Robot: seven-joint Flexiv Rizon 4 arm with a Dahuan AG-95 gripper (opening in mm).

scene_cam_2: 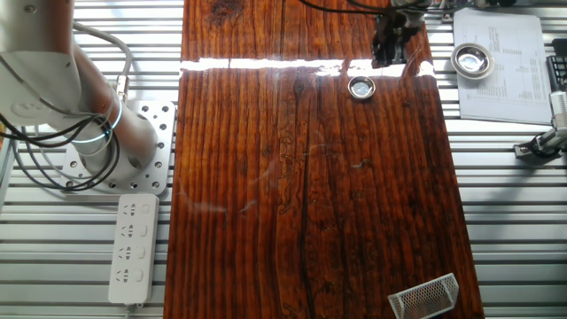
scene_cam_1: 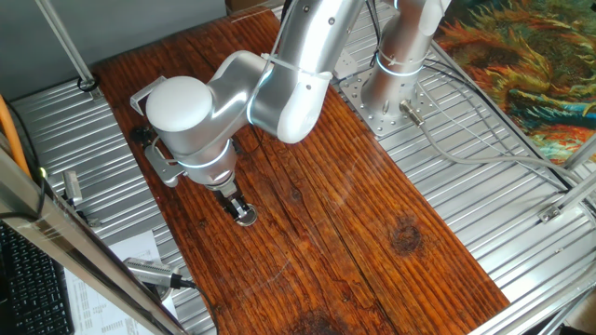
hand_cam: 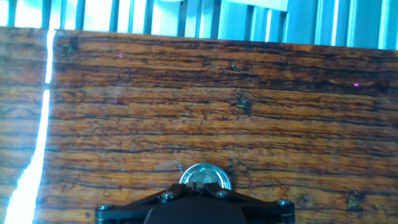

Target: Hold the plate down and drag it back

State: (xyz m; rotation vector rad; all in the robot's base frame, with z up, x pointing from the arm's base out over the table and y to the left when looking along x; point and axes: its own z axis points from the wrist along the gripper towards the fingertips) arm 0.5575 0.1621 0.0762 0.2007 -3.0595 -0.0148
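1. One small round plate (scene_cam_2: 361,87) lies flat on the wooden table (scene_cam_2: 301,195), nearer one long side of the board, with the gripper (scene_cam_1: 240,207) close by it.
2. From the other fixed view the plate sits just beyond the fingertips with bare wood showing between them; in the hand view it lies directly ahead of the fingers, partly hidden by the gripper body. The tip does not touch it.
3. The fingers are shut together; nothing appears to be held between them.
4. To do the step well, I judge the tip should come straight down on the plate's centre, not its rim, so it neither tips nor skids aside.
5. Steady downward pressure ought to be kept throughout the backward drag, moving slowly along the wood grain.
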